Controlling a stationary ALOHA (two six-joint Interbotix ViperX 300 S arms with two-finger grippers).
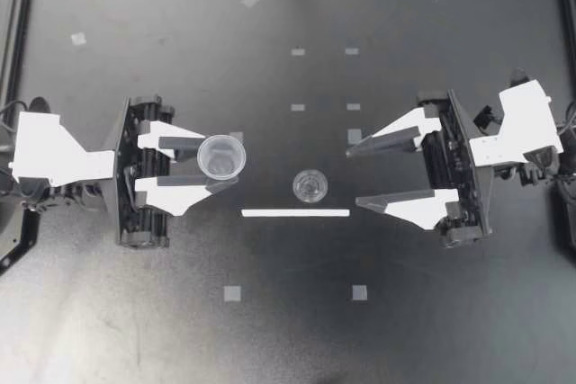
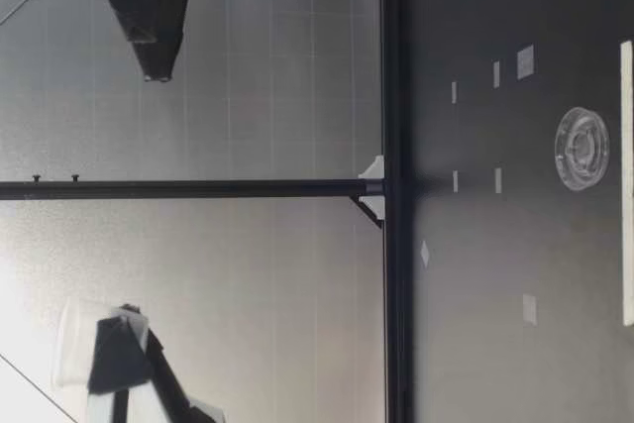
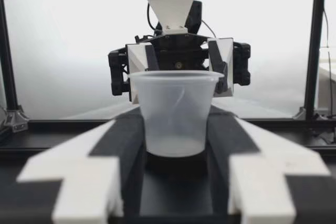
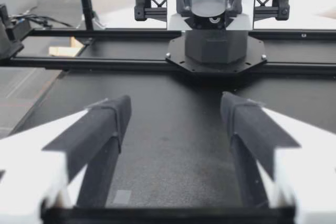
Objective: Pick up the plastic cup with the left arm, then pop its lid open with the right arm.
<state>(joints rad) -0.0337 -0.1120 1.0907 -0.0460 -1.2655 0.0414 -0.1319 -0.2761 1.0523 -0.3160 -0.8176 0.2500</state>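
Top view has the left gripper (image 1: 217,161) pinching a clear plastic cup (image 1: 221,156) from two sides, mouth up, while the right gripper (image 1: 354,177) sits well apart with its fingers spread wide and nothing between them. On the table (image 1: 180,330) between the two arms lies a clear round dish (image 1: 310,186), just beside a white tape strip (image 1: 295,213) (whether it is a lid or a second cup I cannot tell). From the low view the cup (image 2: 74,344) hangs high above the table, well clear of the dish (image 2: 581,149). The left wrist view shows the dark pads (image 3: 123,140) touching the cup (image 3: 176,114) on its lower wall, under the rim, and it looks empty and upright. I judge it very light, thin-walled and springy, with a slick surface, so a hard squeeze would likely buckle it. The wall below the stiffer rim seems the best place to grip.
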